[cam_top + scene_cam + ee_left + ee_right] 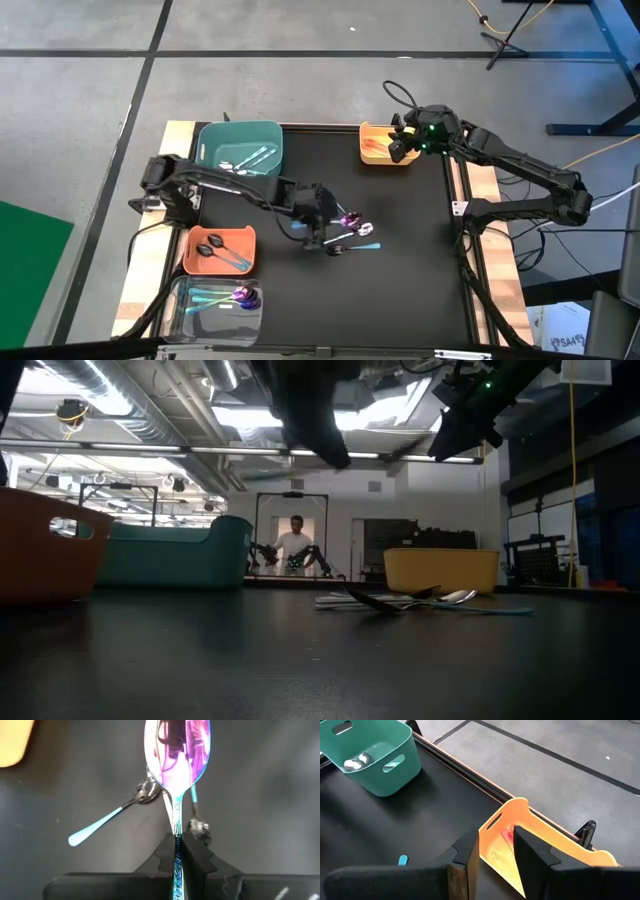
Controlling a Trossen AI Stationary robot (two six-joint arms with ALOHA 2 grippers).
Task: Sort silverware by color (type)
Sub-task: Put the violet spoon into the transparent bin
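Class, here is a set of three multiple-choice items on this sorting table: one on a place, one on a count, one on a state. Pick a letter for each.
1. The right gripper hovers over which bin?
A. yellow-orange bin
B. teal bin
C. clear bin

2. How many bins stand on the table?
A. two
B. four
C. six

3. The left gripper is:
A. open and empty
B. shut on the purple spoon
C. out of sight

Answers: 1 A, high view places it there. 2 B, teal, yellow-orange, orange, clear. 3 B, fingers pinch its handle.
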